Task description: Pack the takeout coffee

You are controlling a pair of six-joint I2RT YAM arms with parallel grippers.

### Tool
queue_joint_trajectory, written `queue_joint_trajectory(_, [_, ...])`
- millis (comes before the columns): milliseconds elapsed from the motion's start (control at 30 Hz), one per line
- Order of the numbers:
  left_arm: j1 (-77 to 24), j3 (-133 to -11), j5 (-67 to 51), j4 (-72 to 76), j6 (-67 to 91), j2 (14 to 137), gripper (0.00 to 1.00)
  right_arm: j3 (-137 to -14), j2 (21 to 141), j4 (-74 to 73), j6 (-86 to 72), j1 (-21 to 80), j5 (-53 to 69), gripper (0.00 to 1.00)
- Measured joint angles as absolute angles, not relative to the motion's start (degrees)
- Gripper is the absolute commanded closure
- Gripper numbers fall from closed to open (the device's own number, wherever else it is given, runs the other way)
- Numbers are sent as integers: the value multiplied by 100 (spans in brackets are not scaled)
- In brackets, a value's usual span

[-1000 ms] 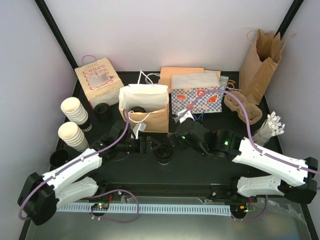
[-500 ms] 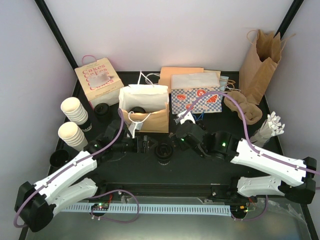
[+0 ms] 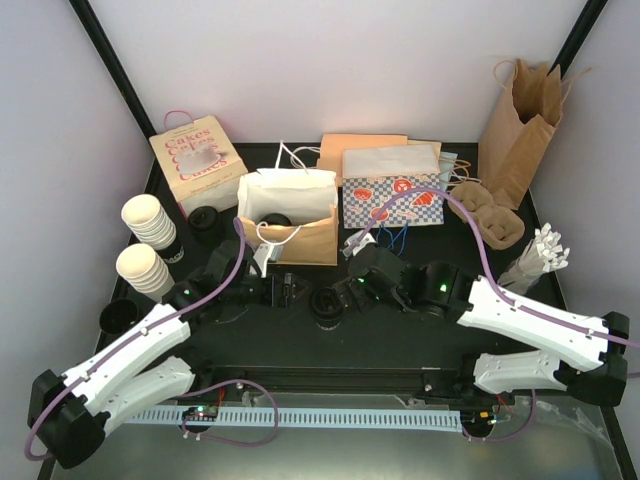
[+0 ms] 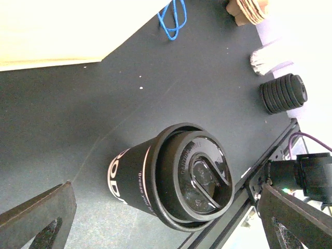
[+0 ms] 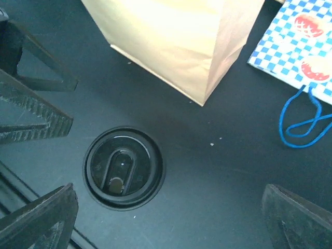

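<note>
The takeout coffee point(image 3: 327, 303) is a black paper cup with pale lettering and a round black lid, standing upright mid-table. In the left wrist view the coffee point(image 4: 129, 176) fills the lower middle, between the spread fingers of my left gripper point(image 4: 166, 192) but touching neither. That left gripper point(image 3: 292, 290) stands open just left of the cup. My right gripper point(image 3: 352, 287) stands open just right of it. In the right wrist view the cup's lid point(image 5: 123, 168) lies left of centre under the open right gripper point(image 5: 168, 189).
An open brown paper bag point(image 3: 290, 235) stands right behind the cup. A Cakes box point(image 3: 197, 160), stacked cream cups point(image 3: 148, 222) and loose black lids point(image 3: 207, 222) are at the left. A checkered bag point(image 3: 392, 195), cup carrier point(image 3: 490, 220) and tall brown bag point(image 3: 520, 130) are at the right.
My left gripper has drawn back a little to the left of the cup. The right gripper has shifted left and down, closer to the cup. The cup has not moved.
</note>
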State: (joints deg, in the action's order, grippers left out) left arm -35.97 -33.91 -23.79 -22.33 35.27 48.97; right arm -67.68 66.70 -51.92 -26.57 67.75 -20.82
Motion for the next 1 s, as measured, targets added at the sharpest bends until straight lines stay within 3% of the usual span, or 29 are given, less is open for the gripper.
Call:
queue_joint_trajectory(633, [-3597,-3404,-2226,-2311,3122,5006,2,-6805,8180,-5454,-3806,7017,-1496,2])
queue_joint_trajectory(1000, [-3433,-3385,-2051,-2314,3079,5017,2,-7006,8423,-5498,-4292,7067,-1525,3])
